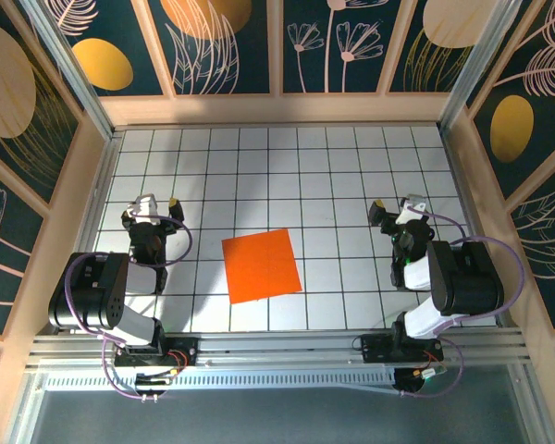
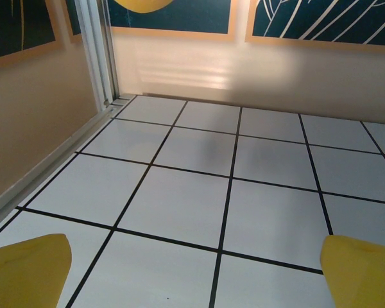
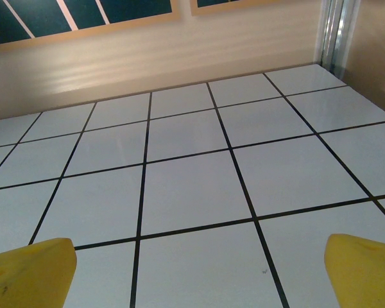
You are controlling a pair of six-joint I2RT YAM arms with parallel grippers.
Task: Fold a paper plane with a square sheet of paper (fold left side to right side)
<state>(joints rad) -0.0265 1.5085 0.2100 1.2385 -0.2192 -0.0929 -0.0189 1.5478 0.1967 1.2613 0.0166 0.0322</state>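
White grid-tile table (image 1: 351,166), boxed in by tan walls (image 1: 277,109) w/ dark floral panels. L arm (image 1: 97,291) & R arm (image 1: 458,277) are at the near edge, one each side, elbows bent. The square sheet of paper (image 1: 262,265) lies flat & unfolded, approx centre btwn the arms, nearer the front edge, turned a bit off the grid lines. The left gripper (image 1: 154,203) is well left of the sheet, the right gripper (image 1: 400,207) well right, both apart from it. Both claws released, jaws spread wide: wrist views show left yellow fingertips (image 2: 25,269) & right yellow pads (image 3: 362,269) far apart over tiles.
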